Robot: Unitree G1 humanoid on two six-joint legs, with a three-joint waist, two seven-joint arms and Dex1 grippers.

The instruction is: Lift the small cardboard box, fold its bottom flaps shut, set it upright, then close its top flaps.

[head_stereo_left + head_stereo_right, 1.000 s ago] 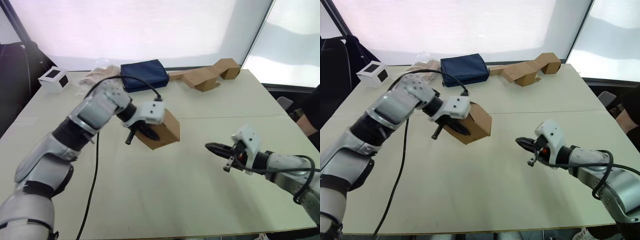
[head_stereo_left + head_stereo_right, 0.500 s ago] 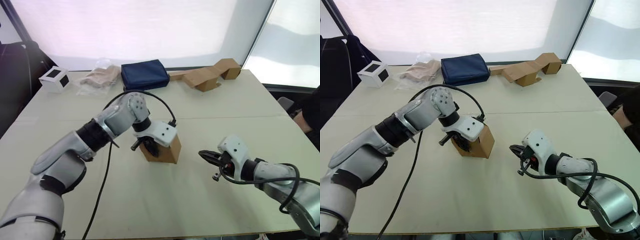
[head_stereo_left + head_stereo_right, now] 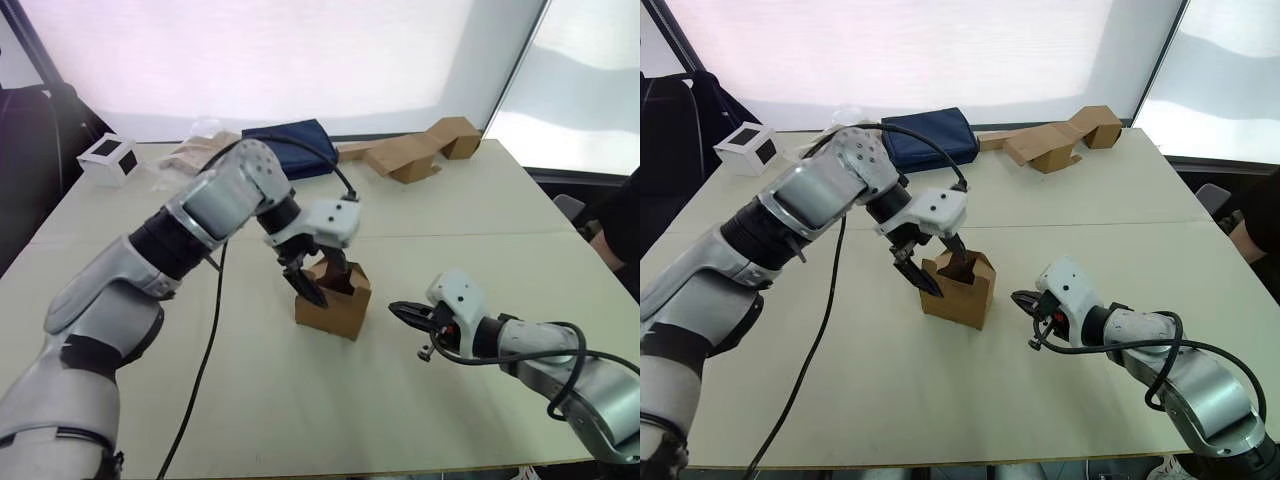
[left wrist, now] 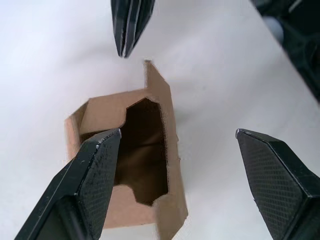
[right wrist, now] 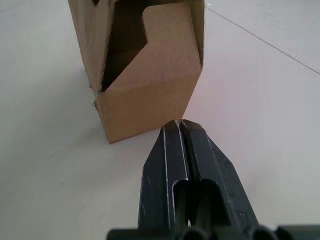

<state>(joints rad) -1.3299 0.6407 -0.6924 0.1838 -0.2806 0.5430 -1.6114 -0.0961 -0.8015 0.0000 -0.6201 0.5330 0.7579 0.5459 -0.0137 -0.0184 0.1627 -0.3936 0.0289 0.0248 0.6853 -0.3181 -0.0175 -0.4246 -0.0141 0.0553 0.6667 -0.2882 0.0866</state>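
The left gripper (image 3: 932, 264) hangs spread wide over the box (image 3: 958, 291), one finger in front of its wall. The right gripper (image 3: 1021, 301) hovers clenched above the table (image 3: 940, 400) just beside it. The plain brown box shows no writing. Half a second ago the left gripper clasped it tilted; now it stands upright mid-table, top flaps (image 4: 152, 82) raised

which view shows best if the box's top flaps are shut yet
The left wrist view: it looks straight down into the small cardboard box, top flaps standing open. The eye views show them side-on; the right wrist view shows one wall.
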